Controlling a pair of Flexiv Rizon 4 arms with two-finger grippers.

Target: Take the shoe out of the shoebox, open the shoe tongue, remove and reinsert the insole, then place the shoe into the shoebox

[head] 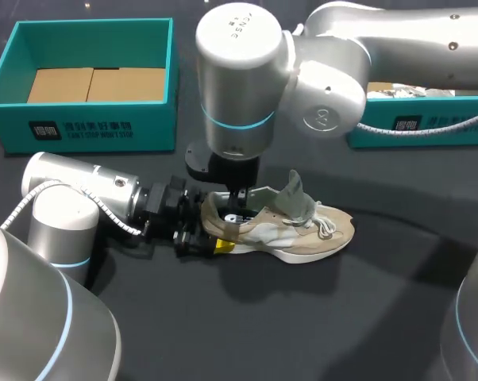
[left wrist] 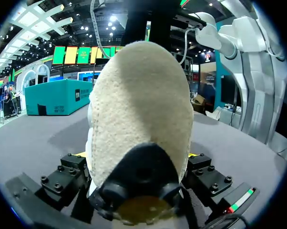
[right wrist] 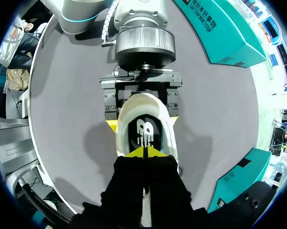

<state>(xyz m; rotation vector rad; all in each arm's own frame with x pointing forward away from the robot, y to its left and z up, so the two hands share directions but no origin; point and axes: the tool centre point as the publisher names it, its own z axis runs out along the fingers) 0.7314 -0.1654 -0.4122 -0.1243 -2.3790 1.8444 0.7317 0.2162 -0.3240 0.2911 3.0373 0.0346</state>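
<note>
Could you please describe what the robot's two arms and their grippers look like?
The left arm and right arm are thick silver-grey cylinders with rounded joints, each ringed by a thin light-blue band. A white braided cable runs along the left arm. The left gripper and right gripper are blocky black bolted bodies with two fingers ending in bright yellow tips.

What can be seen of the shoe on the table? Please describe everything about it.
The shoe is a beige sneaker, suede-like, with a thick white sole and white laces. It stands upright on the dark table, toe toward my right. Its grey tongue is lifted, so the black insole shows. The left pincer is shut on the heel from both sides. The right pincer, tips together, reaches down into the opening onto the insole.
</note>
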